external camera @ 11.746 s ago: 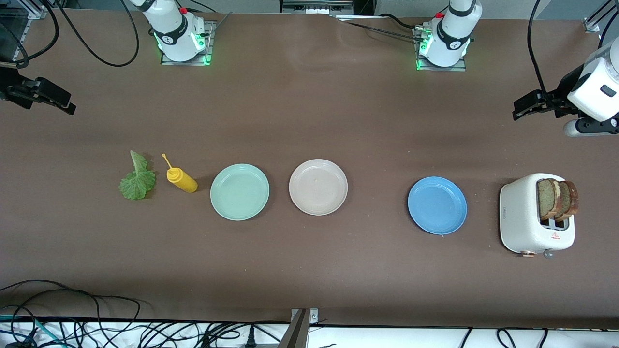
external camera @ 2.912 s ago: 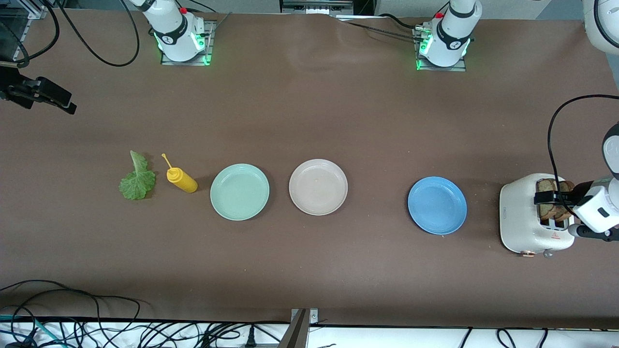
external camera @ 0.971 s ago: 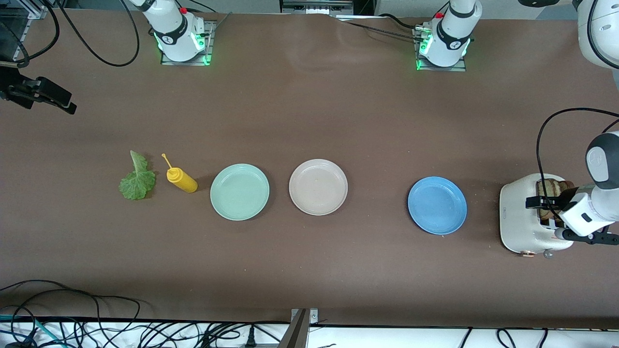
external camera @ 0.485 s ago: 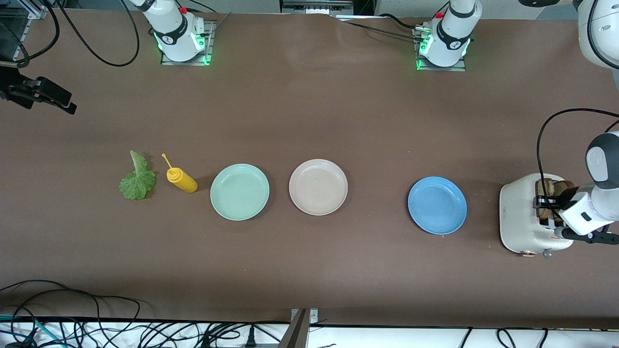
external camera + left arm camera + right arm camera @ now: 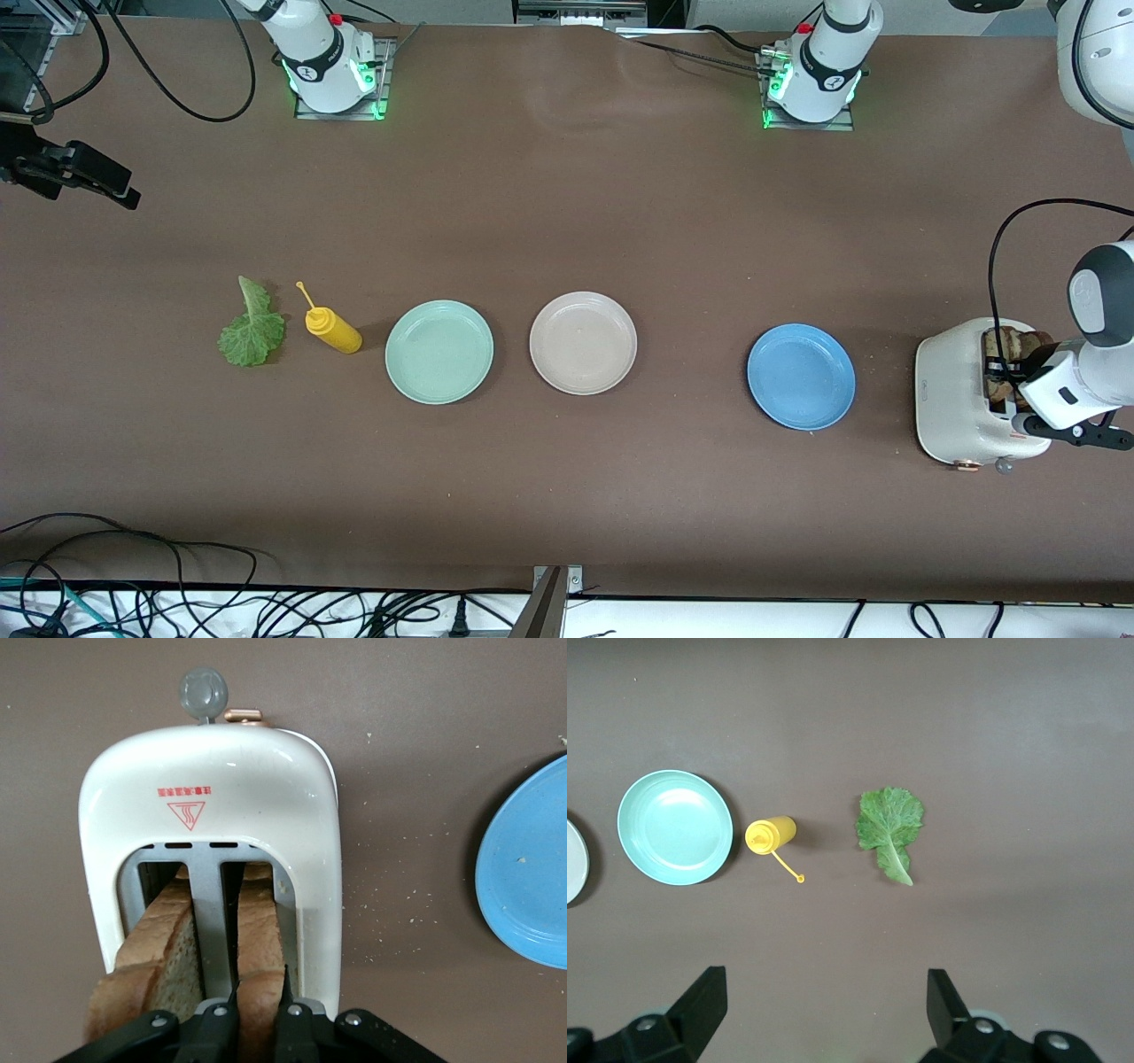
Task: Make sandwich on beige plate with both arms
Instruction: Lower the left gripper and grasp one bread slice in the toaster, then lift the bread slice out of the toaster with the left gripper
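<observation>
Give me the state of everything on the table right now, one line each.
left gripper: shut on bread slice in toaster
right gripper: open, waiting
second bread slice: in toaster slot
beige plate: empty
lettuce leaf: flat on table
mustard bottle: tilted

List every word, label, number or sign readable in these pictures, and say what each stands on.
Red warning triangle with wavy heat lines: on the top of the white toaster, near its lever end.
Line of small red characters above that triangle: too small to read.
Small mark low on the toaster's side in the front view: too small to read.
Round dark badges on the two arm bases: no legible text.
Nothing is printed on the plates or the yellow bottle.
</observation>
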